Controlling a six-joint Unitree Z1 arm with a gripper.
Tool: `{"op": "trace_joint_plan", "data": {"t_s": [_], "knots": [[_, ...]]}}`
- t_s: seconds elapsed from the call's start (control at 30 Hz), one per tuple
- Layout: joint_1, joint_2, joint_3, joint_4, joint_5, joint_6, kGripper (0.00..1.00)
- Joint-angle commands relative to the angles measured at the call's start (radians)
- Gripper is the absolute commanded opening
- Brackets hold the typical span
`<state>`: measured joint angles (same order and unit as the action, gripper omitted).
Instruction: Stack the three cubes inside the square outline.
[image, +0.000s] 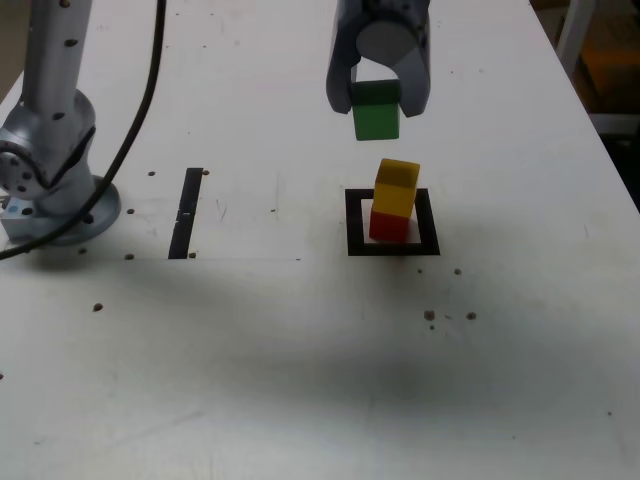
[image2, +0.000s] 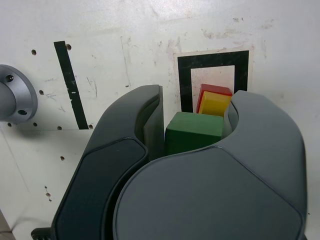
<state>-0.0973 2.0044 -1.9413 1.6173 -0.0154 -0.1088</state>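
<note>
jaws (image: 377, 98): closed on the green cube (image: 376, 112), lifted above the worktop (image: 300, 350) | yellow cube (image: 397, 187): on the red cube (image: 388, 225) inside the square outline (image: 392, 222) | stack lies at about 5 o'clock below the green cube in the exterior view

A matt white table (image: 300, 380), scuffed and dotted with small dark holes, is seen under everything. The square outline (image: 352, 225) and a straight black strip (image: 186, 212), well to the exterior view's left of the outline, look like flat matt tape. The red cube (image: 388, 226), yellow cube (image: 397, 187) and green cube (image: 376, 118) are smooth and evenly coloured. The gripper (image: 377, 98) is shelled in smooth dark plastic with a soft sheen. The arm's base (image: 50, 150) looks like brushed silvery metal.
</note>
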Motion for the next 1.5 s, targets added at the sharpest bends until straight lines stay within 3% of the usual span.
{"op": "trace_joint_plan", "data": {"t_s": [0.0,0.5,1.03,1.47], "knots": [[-0.008,0.010,-0.003,0.021,-0.004,0.003,0.03],[-0.040,0.044,-0.059,0.021,0.012,-0.007,0.03],[-0.041,0.130,-0.095,0.021,0.053,0.041,0.03],[-0.041,0.125,-0.061,0.021,0.072,0.075,0.09]]}}
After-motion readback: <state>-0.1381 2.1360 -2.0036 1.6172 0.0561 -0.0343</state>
